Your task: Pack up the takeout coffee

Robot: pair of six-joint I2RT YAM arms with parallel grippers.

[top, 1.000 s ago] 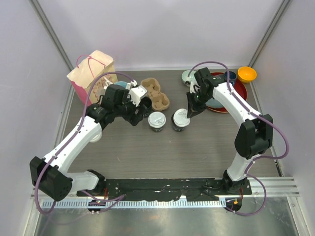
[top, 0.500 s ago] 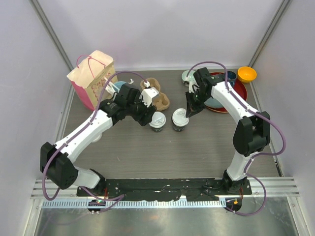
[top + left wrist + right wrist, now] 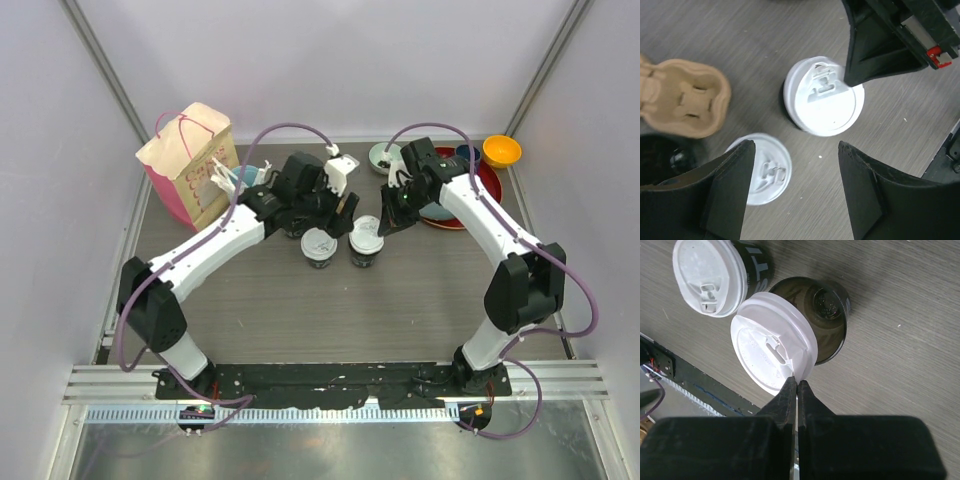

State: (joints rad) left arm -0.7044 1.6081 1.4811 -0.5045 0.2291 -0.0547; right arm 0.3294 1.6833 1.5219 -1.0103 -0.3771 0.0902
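**Right gripper**: jaws closed on the very rim of a white lid, an edge pinch only. The lid is tilted and sits off-centre over the open cup. It is displaced toward the gripper that holds it, so part of the mouth is bare and the empty cup's bottom shows inside. This cup stands mid-table and is the right-hand one of the pair.

**Second cup**: just beside the first, on its left, upright with its lid seated.

**Left gripper**: jaws spread wide and holding nothing, hovering over the pair from the far left. The lidded cup lies close under one finger (height above the cups cannot be judged).

**Cardboard carrier**: on the table near the lidded cup, largely hidden under the left arm in the overhead view. The well in view holds nothing.

**Paper bag**: far-left corner, well apart from the cups.

**Assessment:**
- The step in hand appears to be capping the open cup.
- The governing relation is lid centre against mouth centre. The lid would need to travel away from the right gripper, roughly leftward, then level before any press.
- The right arm controls this step. The left arm is nearer the lidded cup and the carrier.
- An edge pinch gives little leverage, so a tilted press could tip an empty cup.
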